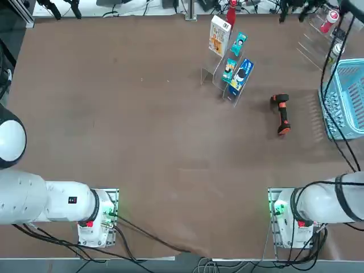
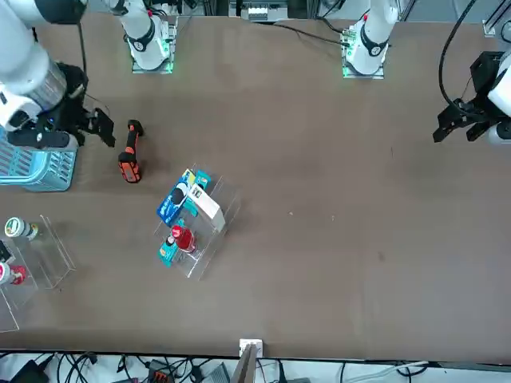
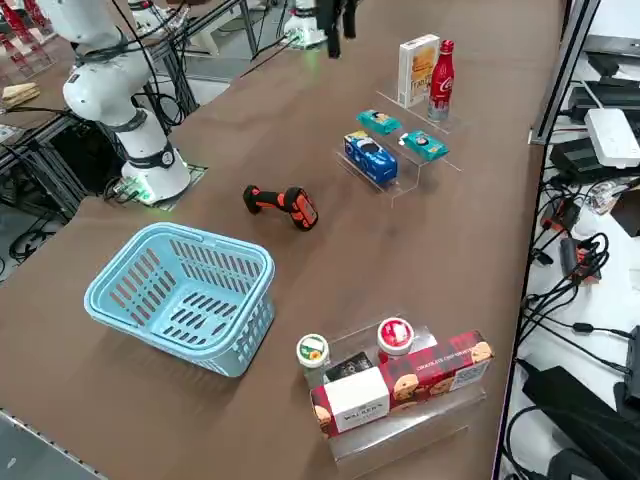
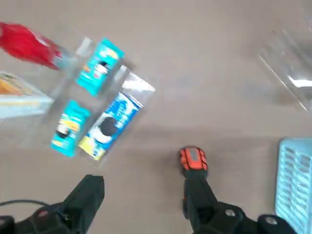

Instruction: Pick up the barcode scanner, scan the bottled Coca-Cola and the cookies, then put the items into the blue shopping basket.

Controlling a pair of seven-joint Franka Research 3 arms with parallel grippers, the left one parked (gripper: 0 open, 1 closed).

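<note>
The right gripper hangs above the table with its two black fingers spread apart, grasping nothing. The gun-shaped barcode scanner, matte black with orange trim, lies flat on the brown tabletop beside the lattice-walled blue shopping basket. The slim red-capped bottled Coca-Cola and the flat white cookies carton stand together on a clear acrylic stand.

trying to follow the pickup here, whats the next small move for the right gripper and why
Probably move sideways over the scanner, then lower and close. The right gripper is open above the table, the barcode scanner lies flat by one finger, untouched. The scanner's body needs to sit between the fingers first.
</note>
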